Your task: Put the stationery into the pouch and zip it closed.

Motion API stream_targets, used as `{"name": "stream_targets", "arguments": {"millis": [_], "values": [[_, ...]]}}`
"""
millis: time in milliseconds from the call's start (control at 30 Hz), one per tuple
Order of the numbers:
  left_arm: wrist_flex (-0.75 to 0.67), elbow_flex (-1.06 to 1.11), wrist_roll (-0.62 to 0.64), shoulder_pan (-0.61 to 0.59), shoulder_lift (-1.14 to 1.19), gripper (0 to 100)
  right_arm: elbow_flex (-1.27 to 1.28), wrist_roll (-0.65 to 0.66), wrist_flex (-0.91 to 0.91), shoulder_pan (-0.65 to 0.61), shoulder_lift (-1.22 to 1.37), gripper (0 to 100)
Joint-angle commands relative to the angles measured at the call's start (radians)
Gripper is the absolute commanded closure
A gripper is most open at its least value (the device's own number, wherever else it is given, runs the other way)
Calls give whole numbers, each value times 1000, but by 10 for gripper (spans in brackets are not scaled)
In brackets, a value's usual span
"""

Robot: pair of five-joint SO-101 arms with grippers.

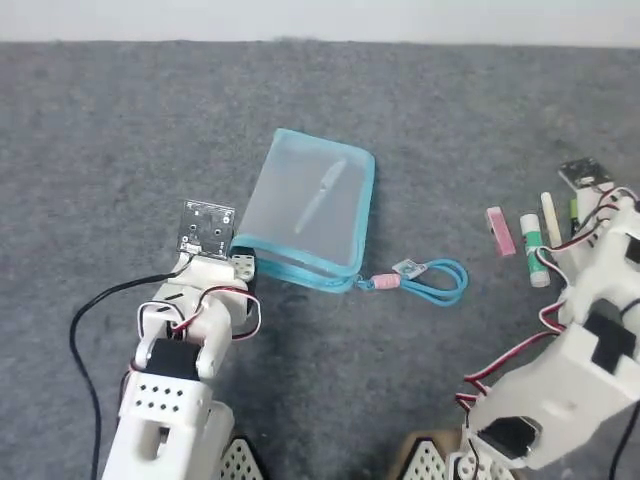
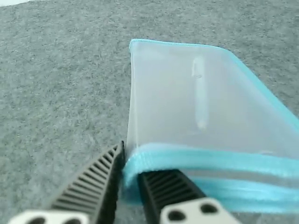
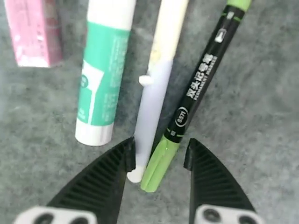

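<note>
Step in hand, as judged: picking the next item for the pouch (image 1: 310, 215).

- The left end effector (image 2: 131, 163) should hold the teal lip raised and steady, so the mouth gapes toward the other arm. A slack lip would likely block entry.
- The pouch lies mid-counter (image 1: 120, 130) with an inner pen (image 1: 320, 195) showing through it. Its mouth looks unzipped, and the blue strap (image 1: 440, 280) trails off its right corner.
- Well to the right, close together in a row, lie the eraser (image 3: 32, 30), glue stick (image 3: 103, 70), white pen (image 3: 156, 79) and marker (image 3: 196, 93).
- The right end effector (image 3: 160, 149) brackets the ends of both white pen and marker. It is better centred on one of them, or closing may pinch two or skew them.

End effectors:

- Left: clenched on the lip at the pouch's near-left corner.
- Right: partly open, grasping nothing. Contact with the counter cannot be told.
</note>
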Motion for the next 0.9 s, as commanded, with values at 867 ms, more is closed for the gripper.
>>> {"name": "stream_targets", "arguments": {"millis": [867], "values": [[-3,-19,0,-5,-11,990,-233,-38,189,12,-93,824]]}}
